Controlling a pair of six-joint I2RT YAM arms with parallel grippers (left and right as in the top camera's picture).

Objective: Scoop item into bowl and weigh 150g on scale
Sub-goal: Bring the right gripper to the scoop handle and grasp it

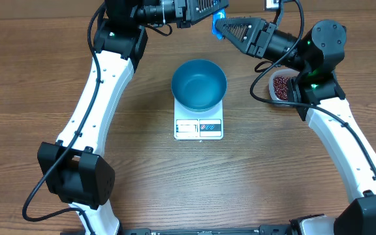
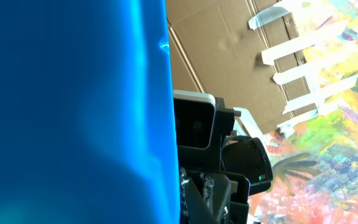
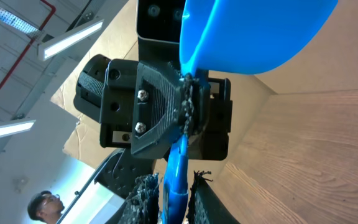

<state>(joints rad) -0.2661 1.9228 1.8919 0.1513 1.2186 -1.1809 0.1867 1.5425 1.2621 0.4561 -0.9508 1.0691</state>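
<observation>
The step in hand looks like a handover of the blue scoop (image 3: 260, 31) from one arm to the other, before any scooping; the two pincers meet at the top centre of the overhead view, above and behind the bowl (image 1: 199, 83); the left gripper (image 3: 188, 115) is clamped tight on the scoop just under its cup, seen mid-frame in the right wrist view; the right gripper (image 3: 174, 198) has its jaws drawn in narrow on the handle at the bottom of that view, and its pads appear to touch both sides, though how firm the hold is I cannot tell; in the left wrist view the scoop fills the left half of the frame

The bowl sits empty on the scale (image 1: 198, 128) at the centre of the overhead view, display edge towards the lower frame; the beans (image 1: 282, 85) lie in a clear tub (image 1: 272, 91) at the right, tucked against the right arm and well apart from the bowl; none are in the bowl or the scoop, so the weighing has not begun

Next, I judge, the right hold must be secure before the left jaws let go; then the right arm must swing the scoop down to the tub on the right and dig into the beans; a loose or skewed hold on the thin handle could let the scoop twist or drop
</observation>
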